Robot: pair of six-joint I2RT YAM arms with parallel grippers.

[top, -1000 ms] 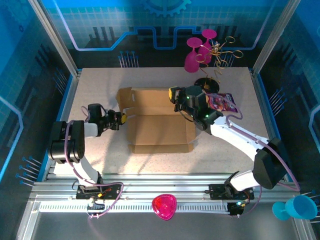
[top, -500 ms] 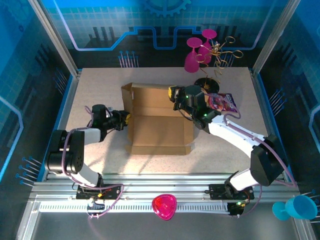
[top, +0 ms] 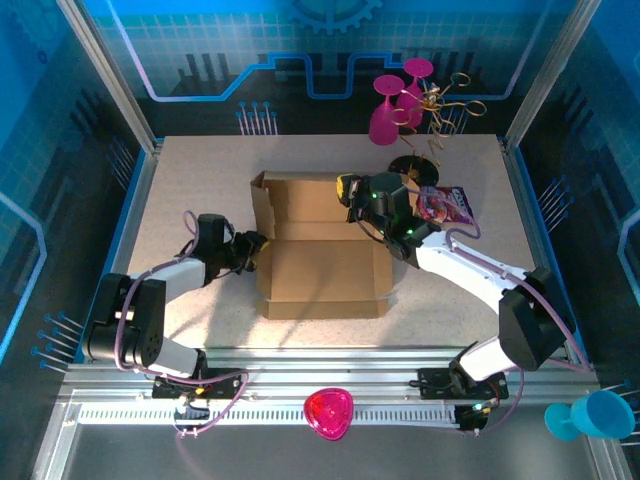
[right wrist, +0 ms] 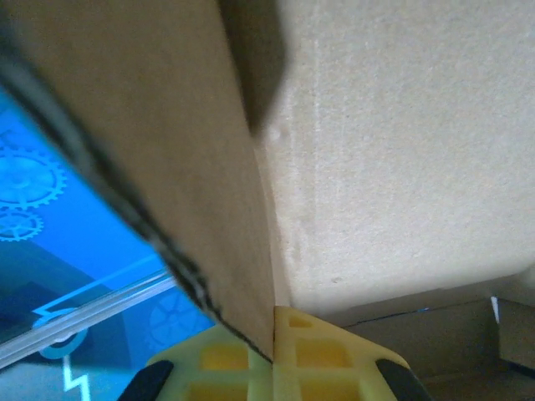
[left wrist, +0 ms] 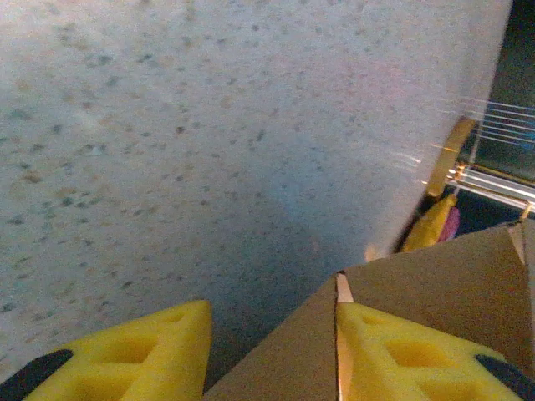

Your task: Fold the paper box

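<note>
Brown cardboard, the paper box [top: 320, 262] lies partly folded in the middle of the speckled table [top: 200, 180]. The left gripper [top: 252, 242] sits at its left wall, yellow fingers [left wrist: 125, 351] spread apart with a flap corner between them. The right gripper [top: 350, 188] is pinched tight on the far wall's right edge.
</note>
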